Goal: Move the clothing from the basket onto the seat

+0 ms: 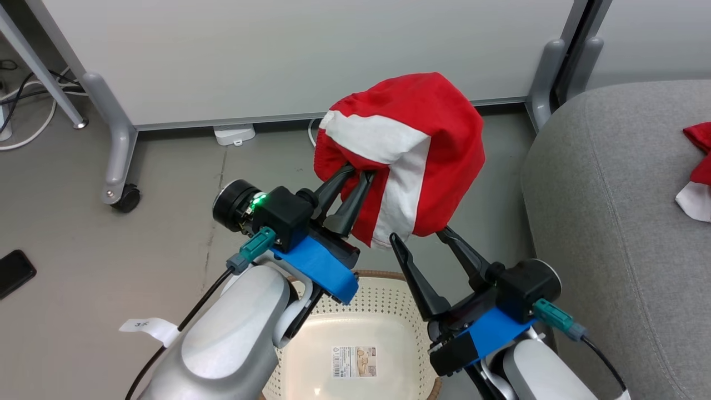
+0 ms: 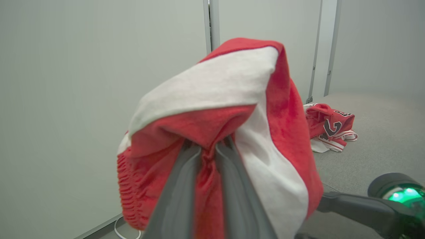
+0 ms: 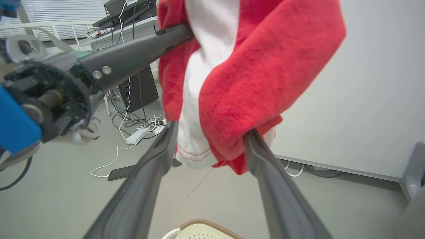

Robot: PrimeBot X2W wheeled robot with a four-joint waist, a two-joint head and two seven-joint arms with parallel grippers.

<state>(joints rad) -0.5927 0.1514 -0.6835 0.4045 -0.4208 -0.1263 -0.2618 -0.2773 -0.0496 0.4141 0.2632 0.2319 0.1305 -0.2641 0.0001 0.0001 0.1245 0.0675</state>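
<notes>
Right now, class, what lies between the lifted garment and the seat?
Bare grey floor, seen in the head view; the red garment, pinched by the left gripper, hangs clear of the seat.

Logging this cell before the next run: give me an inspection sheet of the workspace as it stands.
Surface: light-grey seat at the right, grey floor around it.
Job's things: held red garment hangs above the basket; second red garment lies on the seat.
Clutter: black phone-like slab and white power strip on the floor.
Grippers: left gripper shut on the held red garment; right gripper open, a finger at each side of its lower edge.
Cables: tangle on the floor by the power strip; black cable off the left wrist.
Surroundings: white partition on a castor foot.
</notes>
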